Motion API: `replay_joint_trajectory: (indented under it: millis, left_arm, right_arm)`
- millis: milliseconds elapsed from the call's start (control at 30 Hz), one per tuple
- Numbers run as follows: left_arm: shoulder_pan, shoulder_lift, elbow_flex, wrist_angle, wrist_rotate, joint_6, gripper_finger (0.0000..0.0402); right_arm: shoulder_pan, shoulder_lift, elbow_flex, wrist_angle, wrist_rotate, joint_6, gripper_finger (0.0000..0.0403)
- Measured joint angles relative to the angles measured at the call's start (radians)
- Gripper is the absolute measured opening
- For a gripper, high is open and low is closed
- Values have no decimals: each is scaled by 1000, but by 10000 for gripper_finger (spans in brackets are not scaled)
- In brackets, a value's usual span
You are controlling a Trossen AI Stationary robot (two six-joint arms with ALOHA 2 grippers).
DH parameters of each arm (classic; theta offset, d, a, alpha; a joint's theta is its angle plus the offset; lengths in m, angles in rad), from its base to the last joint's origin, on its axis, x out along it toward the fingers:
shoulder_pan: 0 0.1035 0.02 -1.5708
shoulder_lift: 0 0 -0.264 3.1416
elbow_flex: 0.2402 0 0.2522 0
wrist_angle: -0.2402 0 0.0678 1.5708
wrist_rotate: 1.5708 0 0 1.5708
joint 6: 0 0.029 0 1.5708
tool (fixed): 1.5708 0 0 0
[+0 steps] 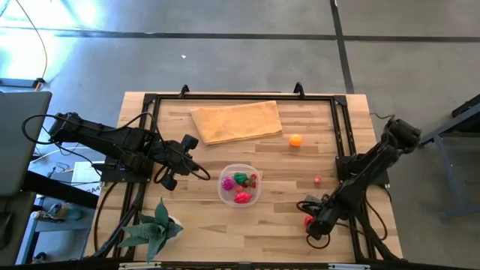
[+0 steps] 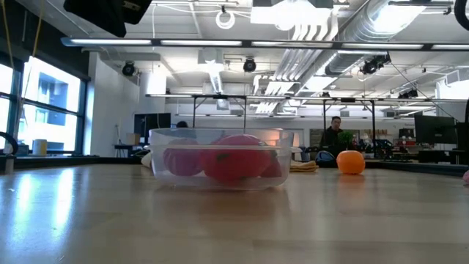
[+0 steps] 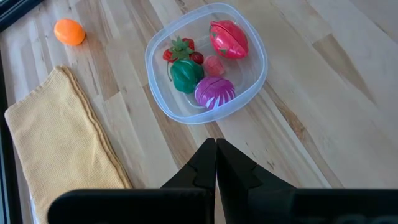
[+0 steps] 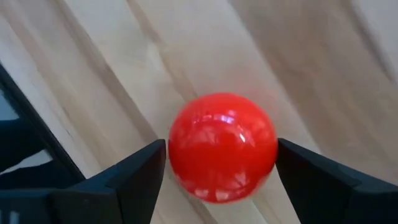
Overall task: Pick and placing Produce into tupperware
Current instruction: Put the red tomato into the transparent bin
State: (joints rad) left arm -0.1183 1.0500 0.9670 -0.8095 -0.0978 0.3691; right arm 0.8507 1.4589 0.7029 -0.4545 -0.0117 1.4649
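R gripper (image 4: 221, 165) is low at the desk's (image 1: 202, 217) right-front corner, jaws spread either side of a glossy red ball (image 4: 222, 146), w/ no gaps showing, pinching it. L gripper (image 3: 216, 163) hovers just left of the clear tupperware (image 1: 225, 193), jaws pressed together, holding nothing. Tupperware sits mid-desk w/ a magenta piece (image 3: 214, 92), green pepper (image 3: 185, 74) and red pieces inside. Orange fruit (image 1: 295, 139) and a small pink piece (image 1: 317, 180) lie loose to its right; tan cloth (image 1: 236, 120) behind.
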Motion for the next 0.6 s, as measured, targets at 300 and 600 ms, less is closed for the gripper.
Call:
replay_joint_trajectory:
  millis: [300,600]
  left_arm:
    - [0,0,0,0,0,0,3]
    - [0,0,0,0,0,0,3]
  right_arm:
    - [-18,82,6,100,-11,-34,289]
    - [-20,96,6,97,-14,-34,289]
